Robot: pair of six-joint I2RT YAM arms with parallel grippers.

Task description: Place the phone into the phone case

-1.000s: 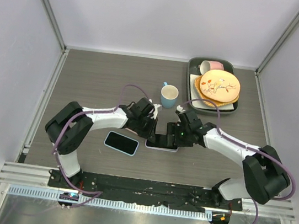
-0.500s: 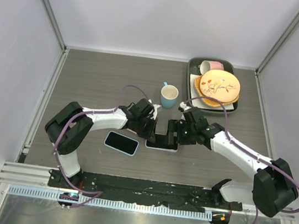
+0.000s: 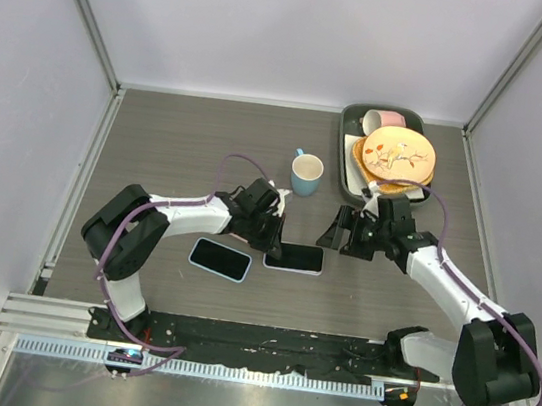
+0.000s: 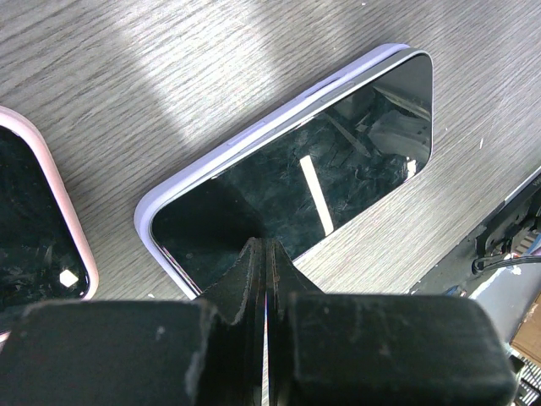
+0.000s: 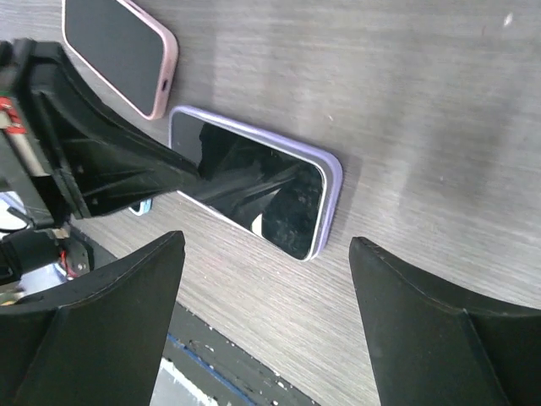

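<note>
A black phone (image 3: 295,257) lies on a lavender case on the table's near middle. It also shows in the left wrist view (image 4: 296,161) and the right wrist view (image 5: 254,182). My left gripper (image 3: 272,236) is shut, and its tips (image 4: 264,247) rest on the phone's left end. My right gripper (image 3: 345,238) is open and empty. It hangs above the table just right of the phone, and the phone shows between its spread fingers (image 5: 266,245).
A second phone in a pink case (image 3: 220,258) lies left of the first, also seen from the left wrist (image 4: 34,228) and the right wrist (image 5: 118,51). A blue mug (image 3: 306,174) stands behind. A tray (image 3: 344,143) with plates and a pink cup is at the back right.
My right gripper has let go of the phone's right end and drawn back to the right, open. The left gripper and the phone have stayed put.
</note>
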